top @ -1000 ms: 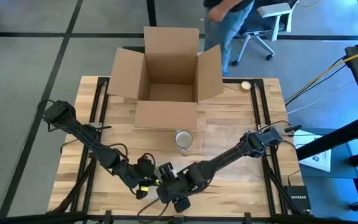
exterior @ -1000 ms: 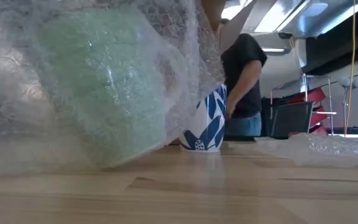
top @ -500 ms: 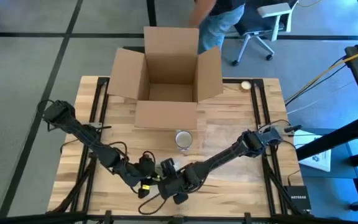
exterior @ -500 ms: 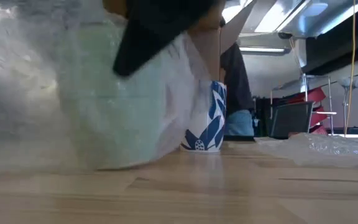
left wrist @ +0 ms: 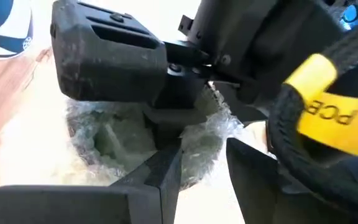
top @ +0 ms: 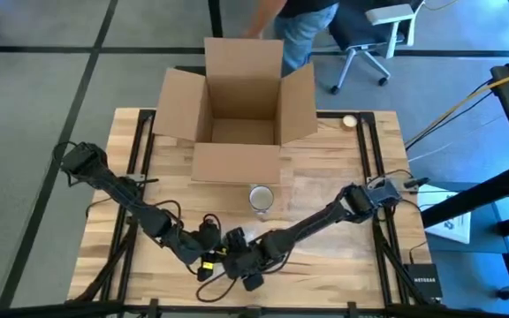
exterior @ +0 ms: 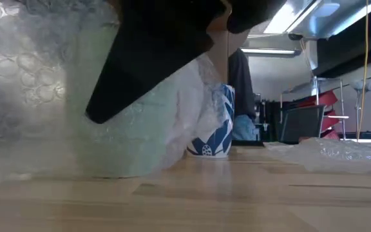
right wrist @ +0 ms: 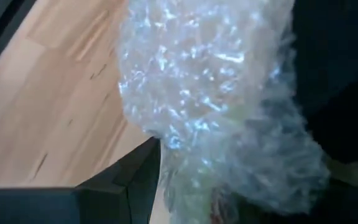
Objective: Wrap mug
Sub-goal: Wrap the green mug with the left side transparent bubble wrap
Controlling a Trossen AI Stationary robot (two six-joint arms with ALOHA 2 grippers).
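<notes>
Where grippers (top: 228, 258) meet at near table (top: 343, 265) edge, bubble-wrapped mug (exterior: 118, 138) between them; finger state unclear

The box (top: 241, 106) sits at the table's (top: 343, 247) far edge; the patterned mug (top: 261, 198) stands centrally; the wrapped mug (exterior: 118, 129) lies near the front edge.

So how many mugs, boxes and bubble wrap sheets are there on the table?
Mugs: 2, a green mug in bubble wrap and a blue-and-white mug.
Cardboard boxes: 1.
Bubble wrap sheets: 2.
Total: 5
</notes>
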